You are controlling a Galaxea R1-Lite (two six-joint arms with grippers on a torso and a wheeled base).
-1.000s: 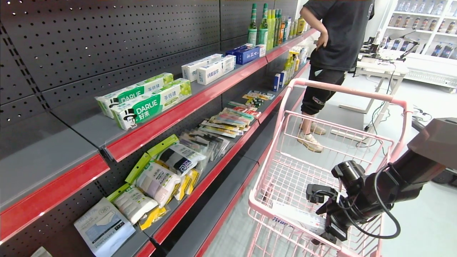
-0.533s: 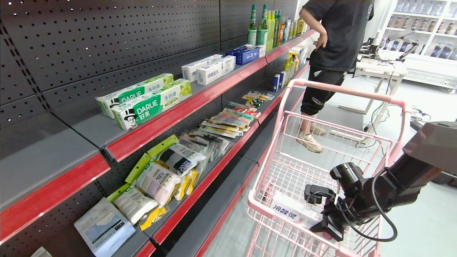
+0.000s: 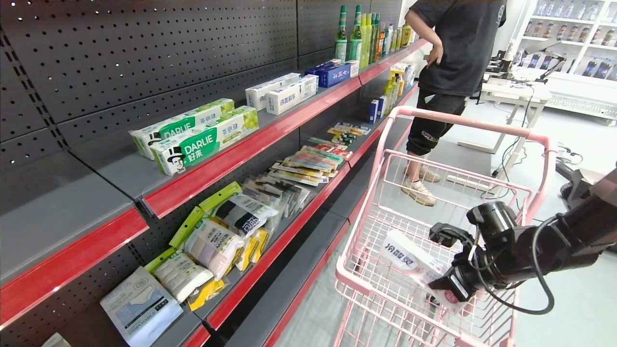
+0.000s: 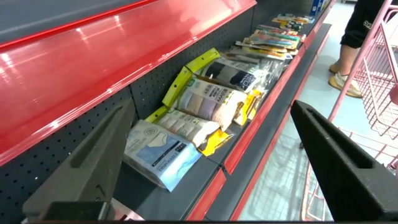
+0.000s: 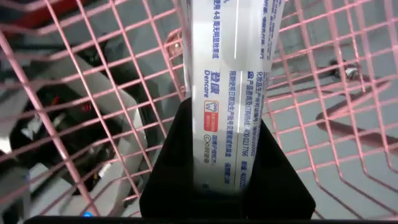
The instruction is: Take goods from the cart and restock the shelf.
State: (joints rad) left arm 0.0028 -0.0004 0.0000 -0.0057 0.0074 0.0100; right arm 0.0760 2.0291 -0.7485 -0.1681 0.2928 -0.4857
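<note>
Running along the left of the scene, the shelf point(image 3: 250, 144) is seen with green and white toothpaste cartons on its upper tier, and nothing from the cart has been set on it yet. To its right, at the near end of the pink cart point(image 3: 351, 279), the change is found: the white toothpaste box point(image 3: 409, 258), which a second ago was lying low against the near rim of the basket, has been raised and tipped so that its far end points up and to the left, clear of the wire floor. The pick is therefore judged done, and the carry leftward to the shelf is what remains. The box is clamped near its near end by the right gripper point(image 3: 450, 289); in the right wrist view the box point(image 5: 233, 93) is seen running lengthwise out from between the fingers point(image 5: 177, 168), most of it beyond them. The left gripper point(image 4: 211, 124) is held by the lower tier, its fingers apart and holding nothing.
</note>
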